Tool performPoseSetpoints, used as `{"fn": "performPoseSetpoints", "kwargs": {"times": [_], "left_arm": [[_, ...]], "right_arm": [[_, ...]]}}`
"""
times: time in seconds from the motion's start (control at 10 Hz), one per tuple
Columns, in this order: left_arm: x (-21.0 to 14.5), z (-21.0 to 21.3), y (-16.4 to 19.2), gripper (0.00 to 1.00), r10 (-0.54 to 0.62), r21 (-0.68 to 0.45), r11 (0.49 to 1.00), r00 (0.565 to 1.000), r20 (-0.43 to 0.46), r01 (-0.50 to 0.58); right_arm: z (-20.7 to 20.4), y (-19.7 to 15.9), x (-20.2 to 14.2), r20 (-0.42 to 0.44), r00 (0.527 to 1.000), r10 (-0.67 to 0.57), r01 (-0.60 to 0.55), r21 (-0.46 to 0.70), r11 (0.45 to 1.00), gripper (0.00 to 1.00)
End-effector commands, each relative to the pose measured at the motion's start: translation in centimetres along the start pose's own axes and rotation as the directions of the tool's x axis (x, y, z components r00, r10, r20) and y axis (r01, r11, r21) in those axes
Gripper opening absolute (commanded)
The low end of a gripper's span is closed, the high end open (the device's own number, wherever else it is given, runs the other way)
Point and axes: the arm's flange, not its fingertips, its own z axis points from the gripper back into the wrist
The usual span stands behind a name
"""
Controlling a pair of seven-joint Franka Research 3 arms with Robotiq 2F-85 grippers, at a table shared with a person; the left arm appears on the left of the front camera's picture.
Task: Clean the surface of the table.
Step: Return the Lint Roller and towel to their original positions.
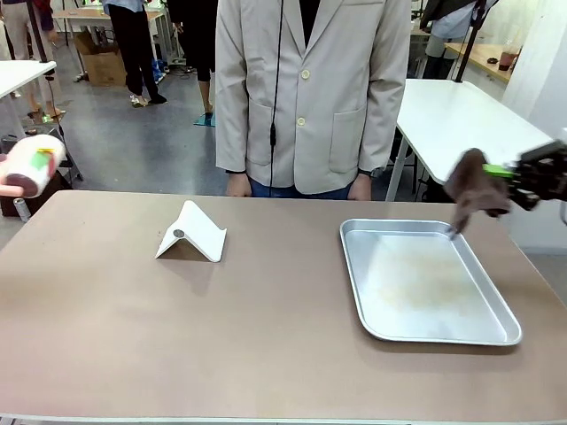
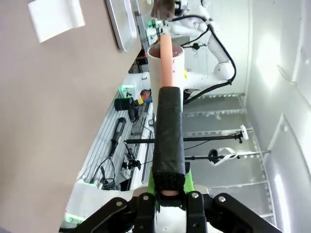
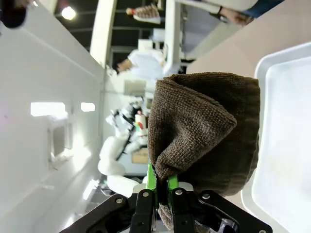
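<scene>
The large rectangular table with its smooth matte taupe-brown top and pale edge spans the whole front view, running from the near edge to the person in a light beige jacket who stands at its far side with both hands hanging by the table's rim. On the tabletop, left of the middle, rests a small white folded stand shaped like a tent, with a round dark spot on its near face. To the right lies a shallow silver metal tray, rectangular with rounded corners. The right gripper comes in from the right edge above the far right corner of the tray, its jaws clenched on a dark brown towelling cloth that hangs down in a bunch, its lowest tip just over the tray's far rim. In the right wrist view the cloth is pinched between the green pads and bulges above them, with the tray's pale corner to the right. At the left edge of the front view a white lint roller with a red and green label is held in the air off the table's left side. The left wrist view shows the left gripper clamped on this roller's handle, a black sleeve lying along it, with the tabletop at the left.
</scene>
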Motion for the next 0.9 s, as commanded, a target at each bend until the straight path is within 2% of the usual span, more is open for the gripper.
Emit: {"fn": "performPoseSetpoints", "kwargs": {"times": [0.0,0.1,0.2,0.3,0.5,0.7,0.8], "left_arm": [[1.7,-4.8,-2.7,0.22,0.027,0.039,0.999,1.0,-0.014,-0.026],[3.5,-7.1,-3.7,0.22,0.039,0.064,0.997,0.999,0.01,-0.039],[5.1,-9.6,-4.8,0.22,0.051,0.085,0.995,0.999,0.008,-0.052],[6.4,-11.6,-5.2,0.22,0.025,0.108,0.994,0.999,0.035,-0.029],[8.1,-14.9,-4.9,0.22,0.016,0.127,0.992,1.0,-0.003,-0.016],[8.6,-16.1,-4.0,0.22,0.037,0.141,0.989,0.999,-0.038,-0.031],[8.7,-16.0,-3.7,0.22,0.057,0.118,0.992,0.998,-0.037,-0.052]], "right_arm": [[-6.6,2.4,-0.5,-0.006,1.0,0.006,-0.006,-0.079,0.997,0.1],[-10.3,3.0,-0.9,-0.005,0.999,0.045,-0.046,-0.122,0.992,0.1],[-14.0,3.3,-1.5,-0.079,0.994,0.077,-0.087,-0.133,0.987,0.1],[-16.8,3.1,-2.0,-0.126,0.988,0.085,-0.1,-0.12,0.988,0.1],[-20.9,1.4,-2.5,-0.229,0.971,0.068,-0.083,-0.06,0.995,0.1],[-21.8,0.1,-2.5,-0.221,0.973,0.061,-0.074,-0.052,0.996,0.1],[-21.4,0.2,-2.6,-0.175,0.982,0.074,-0.082,-0.04,0.996,0.1]]}}
